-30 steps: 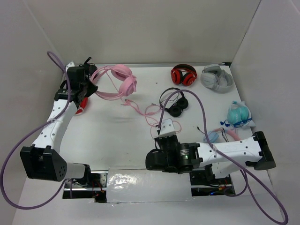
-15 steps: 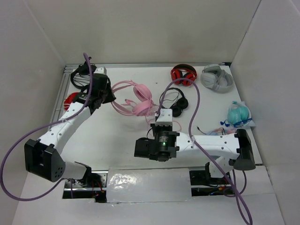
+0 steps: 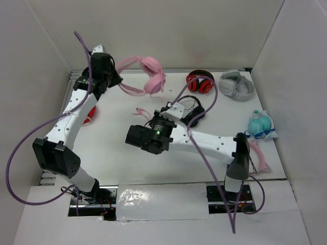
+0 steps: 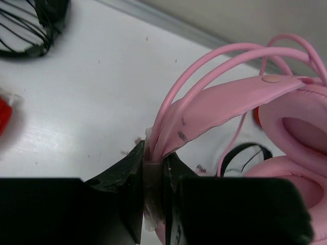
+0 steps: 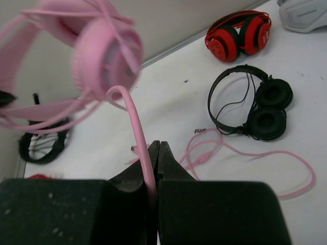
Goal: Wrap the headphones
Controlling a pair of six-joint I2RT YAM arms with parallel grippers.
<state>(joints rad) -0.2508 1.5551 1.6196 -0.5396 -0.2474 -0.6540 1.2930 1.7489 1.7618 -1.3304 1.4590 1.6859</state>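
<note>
Shows pink headphones (image 3: 148, 76) lifted, left of red-and-black headphones (image 3: 200, 83), headband clamped in left fingers (image 4: 127, 176), cable (image 5: 135, 121) pinched tight in right fingers (image 5: 173, 172). To wrap well: keep cable taut, guide even loops w/o snagging, probably round headband.

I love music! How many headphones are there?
7: pink headphones held aloft; red-and-black pair and grey pair back right; thin black pair mid-table; wiry black pair back left; red pair at left; another pink pair front right. Bagged teal item may be another.

You see colours: headphones (image 3: 153, 74) light pink, cable (image 5: 137, 122) pink | second headset (image 3: 200, 82) red and black | third headset (image 3: 236, 84) grey | thin headset (image 3: 193, 113) black | bundle (image 3: 259, 123) teal | table (image 3: 112, 158) white
</note>
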